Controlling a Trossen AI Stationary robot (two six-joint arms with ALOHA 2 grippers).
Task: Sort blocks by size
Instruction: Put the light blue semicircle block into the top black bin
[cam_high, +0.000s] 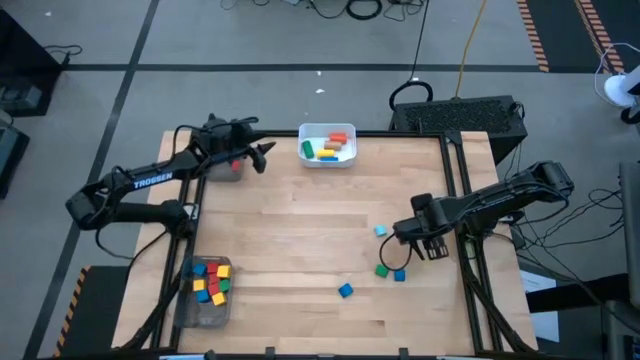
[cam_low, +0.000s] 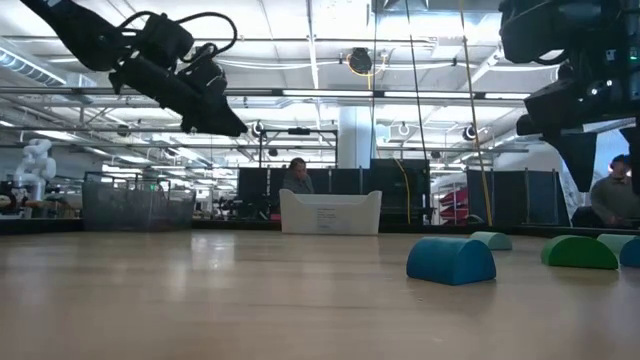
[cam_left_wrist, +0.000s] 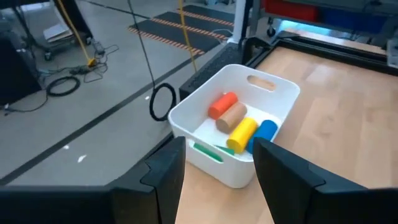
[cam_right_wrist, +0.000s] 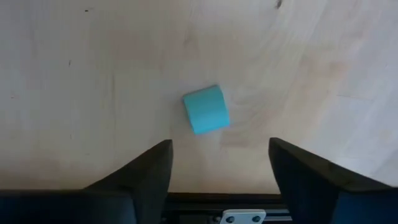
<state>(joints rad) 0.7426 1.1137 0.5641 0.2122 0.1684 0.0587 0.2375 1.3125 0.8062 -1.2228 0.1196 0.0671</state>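
Observation:
My left gripper (cam_high: 264, 152) hangs open and empty above the table's far left, facing the white bin (cam_high: 328, 143). The bin holds red, tan, yellow and blue cylinders (cam_left_wrist: 239, 121) and a green bar. My right gripper (cam_high: 399, 232) is open and empty above the table's right part. A small light-blue block (cam_right_wrist: 206, 109) lies on the wood just ahead of its fingers and also shows in the high view (cam_high: 381, 231). A green block (cam_high: 382, 270) and two blue blocks (cam_high: 399, 274) (cam_high: 345, 290) lie loose on the table nearer the front.
A clear tray (cam_high: 205, 305) at the near left holds several small coloured cubes. A second clear tray (cam_high: 222, 168) under my left arm holds a red piece. A black frame (cam_high: 455, 170) borders the table. People sit in the room beyond the table (cam_low: 297, 175).

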